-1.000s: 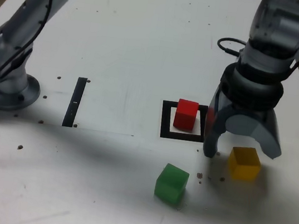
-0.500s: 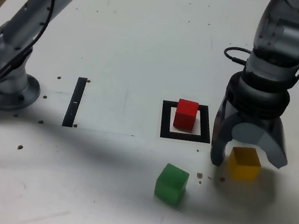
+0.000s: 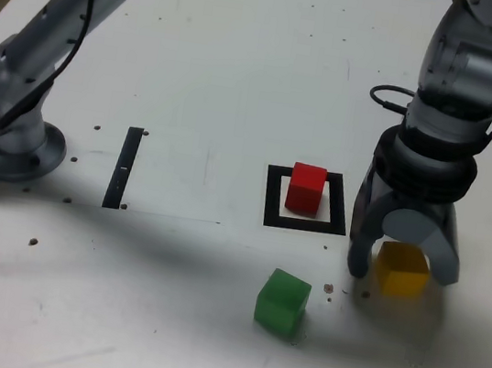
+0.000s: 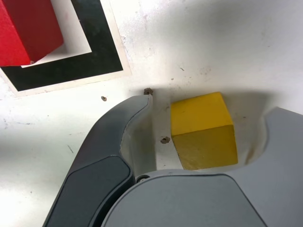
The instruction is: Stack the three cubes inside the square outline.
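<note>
- The gripper (image 3: pixel 401 263) is lowered over the yellow cube (image 3: pixel 402 268) on the white counter (image 3: pixel 226 70); its fingers (image 4: pixel 120 137) are spread on either side, a gap visible.
- The red cube (image 3: pixel 305 188) is seated inside the square outline (image 3: pixel 272 197).
- The green cube (image 3: pixel 282 302) is set apart, nearer the camera.

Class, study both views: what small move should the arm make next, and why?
Probably finish closing the gripper on the yellow cube. Its jaws straddle that cube with gaps still showing either side, while the red cube already sits inside the square outline, awaiting a second block.
</note>
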You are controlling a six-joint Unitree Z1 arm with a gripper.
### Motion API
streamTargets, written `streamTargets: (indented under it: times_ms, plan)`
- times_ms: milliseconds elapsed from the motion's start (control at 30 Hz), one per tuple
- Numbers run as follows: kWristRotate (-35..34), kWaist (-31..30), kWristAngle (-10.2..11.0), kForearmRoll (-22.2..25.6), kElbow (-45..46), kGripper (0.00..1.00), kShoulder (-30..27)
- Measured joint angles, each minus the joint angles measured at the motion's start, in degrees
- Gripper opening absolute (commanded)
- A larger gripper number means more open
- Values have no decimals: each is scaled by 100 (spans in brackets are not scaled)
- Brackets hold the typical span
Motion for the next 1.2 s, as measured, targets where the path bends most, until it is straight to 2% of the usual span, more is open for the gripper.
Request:
streamTargets:
  times_ms: [133,300,400,700,933,1133,1200]
  plan:
    - [-100,-8,157,-5,36,50,0]
    - [-237,-48,308,-4,101,48,-1]
    - [-249,-58,304,-3,102,46,-1]
    - [-247,-58,262,36,40,30,0]
    - [-246,-58,232,48,39,29,-76]
    - [-103,-61,245,290,54,28,-561]
    - [90,-66,374,453,137,28,-747]
